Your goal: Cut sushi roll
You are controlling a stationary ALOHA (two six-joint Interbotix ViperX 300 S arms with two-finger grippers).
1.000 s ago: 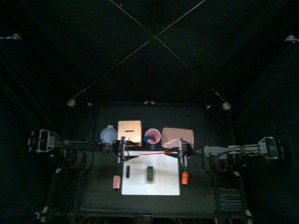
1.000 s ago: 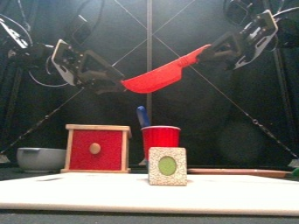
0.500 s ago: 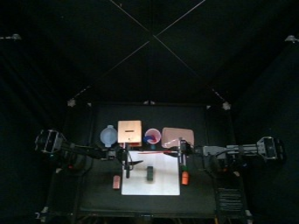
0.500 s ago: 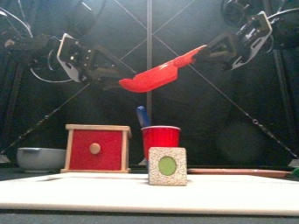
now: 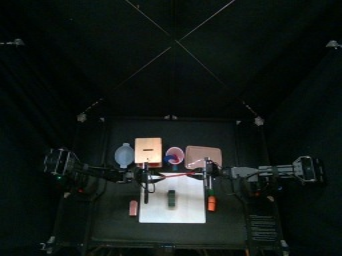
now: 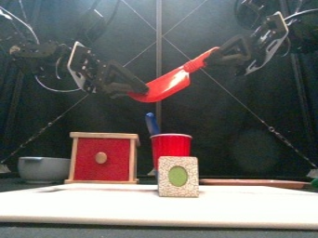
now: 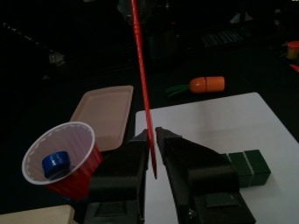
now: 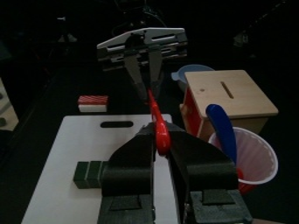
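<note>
The sushi roll (image 5: 174,199) lies on the white board (image 5: 158,212) as a short dark log. Its pale end with a green centre (image 6: 178,177) faces the front. It also shows as a dark green block (image 7: 247,166) (image 8: 87,172). High above it hangs a red knife (image 6: 168,82), tilted and spanning both arms. My right gripper (image 6: 230,54) (image 8: 158,144) is shut on its handle. My left gripper (image 6: 128,90) (image 7: 152,144) has its jaws drawn in tight on either side of the thin blade (image 7: 140,61).
Behind the board stand a red cup (image 6: 170,149) with a blue tool in it, a wooden box (image 6: 103,158) with a red front, and a grey bowl (image 6: 44,168). A tan tray (image 7: 100,109) lies beside the cup. An orange carrot and a red-and-white piece flank the board.
My left gripper's jaws have closed in on the blade's end. The knife stays aloft, shifted slightly, with the right gripper still holding the handle.
</note>
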